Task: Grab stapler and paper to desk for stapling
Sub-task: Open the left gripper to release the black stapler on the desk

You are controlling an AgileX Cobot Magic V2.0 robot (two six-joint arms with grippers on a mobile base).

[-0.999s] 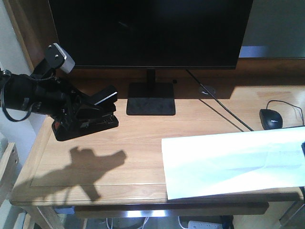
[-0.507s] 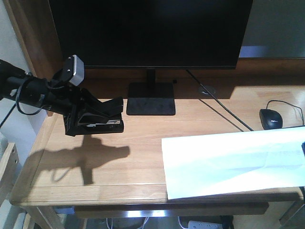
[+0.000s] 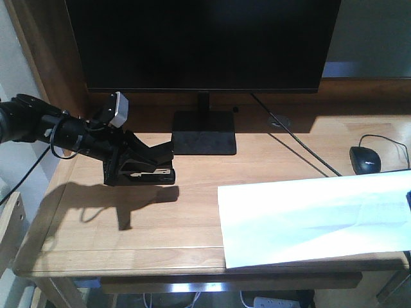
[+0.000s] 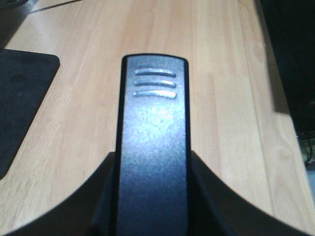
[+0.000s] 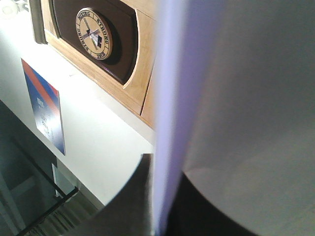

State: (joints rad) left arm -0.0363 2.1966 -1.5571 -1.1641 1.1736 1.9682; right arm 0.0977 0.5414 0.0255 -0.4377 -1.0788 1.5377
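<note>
The black stapler (image 3: 146, 169) hangs low over the left part of the light-wood desk (image 3: 173, 221), with my left gripper (image 3: 131, 165) shut on it. In the left wrist view the stapler's top (image 4: 153, 137) runs straight out between the two dark fingers of the left gripper (image 4: 153, 201). I cannot tell whether it touches the wood. The white paper (image 3: 314, 215) is held up over the right half of the desk and reaches past the right edge. In the right wrist view my right gripper (image 5: 165, 206) is shut on the paper's (image 5: 246, 98) edge.
A large dark monitor (image 3: 202, 45) stands at the back on a square black base (image 3: 203, 133), just right of the stapler. A black mouse (image 3: 365, 159) and its cable (image 3: 302, 151) lie behind the paper. A wooden panel with a round badge (image 5: 93, 33) shows beside the right gripper.
My left arm has carried the stapler to the right, along the desk toward the monitor base. The paper and the right gripper have not moved.
</note>
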